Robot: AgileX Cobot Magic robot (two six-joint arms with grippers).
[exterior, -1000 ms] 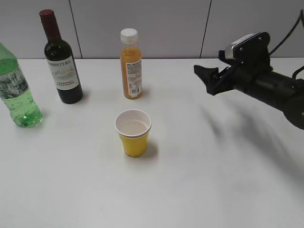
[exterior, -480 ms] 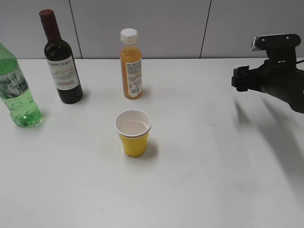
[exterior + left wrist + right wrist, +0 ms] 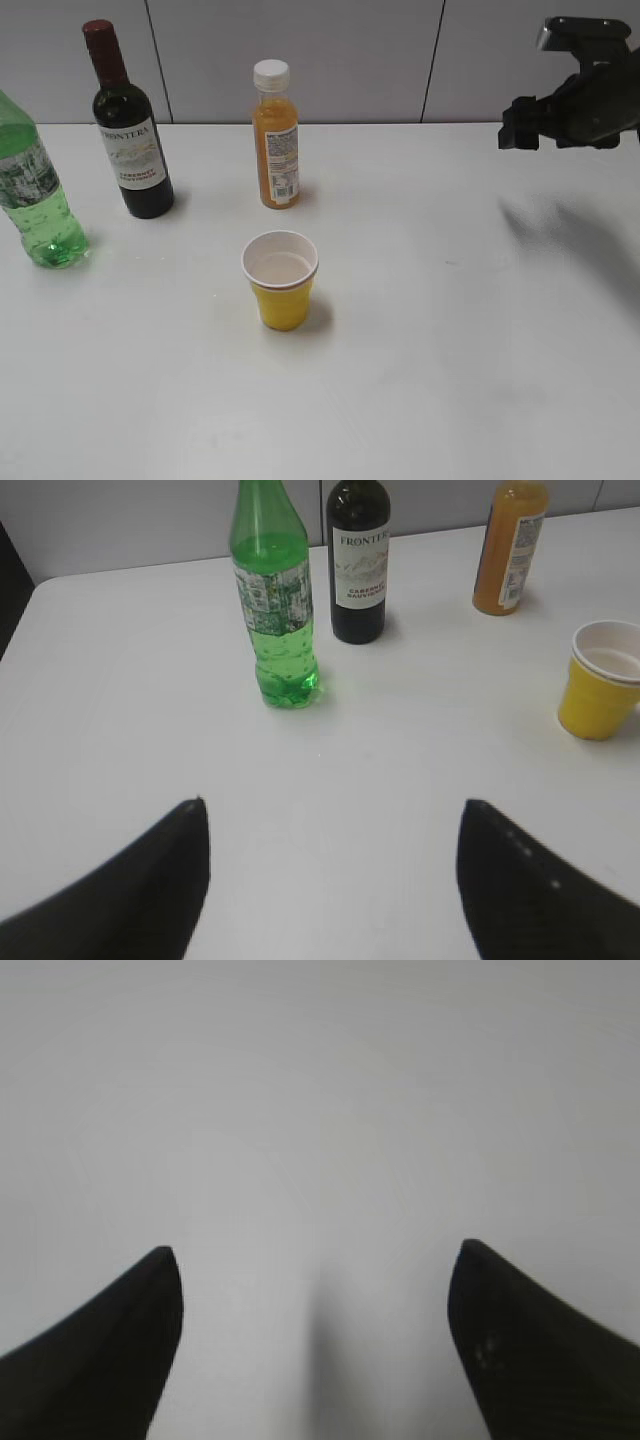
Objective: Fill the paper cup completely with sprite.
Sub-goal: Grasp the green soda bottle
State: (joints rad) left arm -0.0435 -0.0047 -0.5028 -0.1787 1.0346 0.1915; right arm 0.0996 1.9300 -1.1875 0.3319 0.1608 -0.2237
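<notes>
On the white bench point(image 3: 450, 380), both tools gape empty; next, the left tool point(image 3: 330, 880) must grasp the translucent green plastic sprite bottle point(image 3: 272, 600) at eleven o'clock.

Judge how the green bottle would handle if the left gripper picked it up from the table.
The green bottle is tall and narrow on a small lobed base, so a push high up would probably tip it. It looks about three-quarters full, so likely fairly heavy, and the liquid may slosh. Its thin clear plastic would probably give under a firm squeeze.
</notes>
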